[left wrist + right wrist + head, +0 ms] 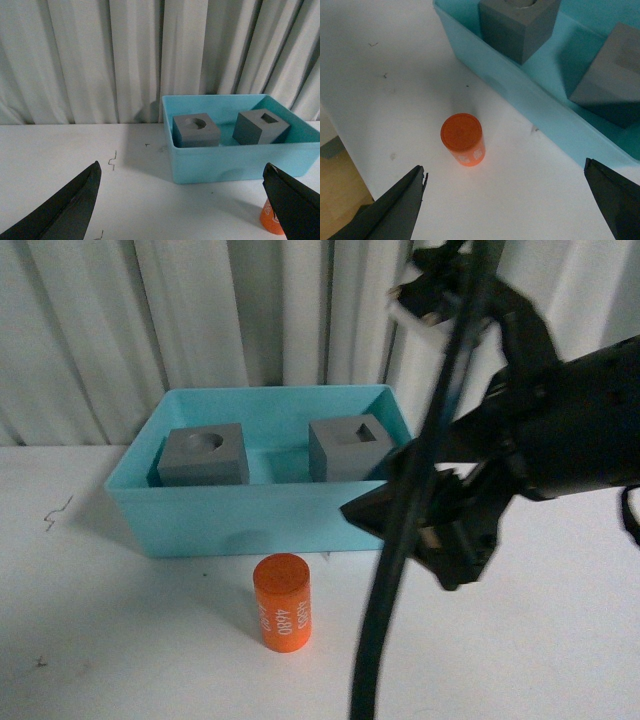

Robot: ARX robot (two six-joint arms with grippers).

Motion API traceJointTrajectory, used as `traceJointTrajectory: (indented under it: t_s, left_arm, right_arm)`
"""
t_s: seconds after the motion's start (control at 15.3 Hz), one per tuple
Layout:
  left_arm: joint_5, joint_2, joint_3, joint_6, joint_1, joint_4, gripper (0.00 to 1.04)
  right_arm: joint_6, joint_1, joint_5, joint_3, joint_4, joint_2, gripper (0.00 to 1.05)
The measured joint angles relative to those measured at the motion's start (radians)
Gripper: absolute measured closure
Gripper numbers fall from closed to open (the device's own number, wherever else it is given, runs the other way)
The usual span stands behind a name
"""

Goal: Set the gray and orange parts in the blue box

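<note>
Standing before the blue box [230, 520], the orange cylinder [282, 602] seemingly reads "4680".

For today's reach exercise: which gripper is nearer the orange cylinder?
Right, probably. The right gripper hangs open above the orange cylinder; the left gripper sits back from it, outside the front view.

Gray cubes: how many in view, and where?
2. Both sit inside the blue box: the round-recess cube toward its left end, the square-recess cube toward its right end. No others are visible.
</note>
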State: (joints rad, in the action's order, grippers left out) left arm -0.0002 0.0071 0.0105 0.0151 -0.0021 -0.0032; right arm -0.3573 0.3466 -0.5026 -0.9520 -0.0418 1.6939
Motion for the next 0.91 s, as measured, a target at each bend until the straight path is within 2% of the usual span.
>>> traceJointTrajectory:
  t_s: [0.33,0.59,0.91]
  left_arm:
    - [0.0,0.0,0.0,0.0,0.0,0.0,0.07]
    - [0.0,0.0,0.0,0.0,0.0,0.0,0.07]
    - [0.0,0.0,0.0,0.0,0.0,0.0,0.07]
  right_arm:
    - [0.062,0.16,0.043,-0.204,0.001,0.268,0.06]
    - [0.106,0.196,0.106,-0.31,0.004,0.407,0.06]
    - [0.143,0.218,0.159,-0.337,0.003,0.492,0.06]
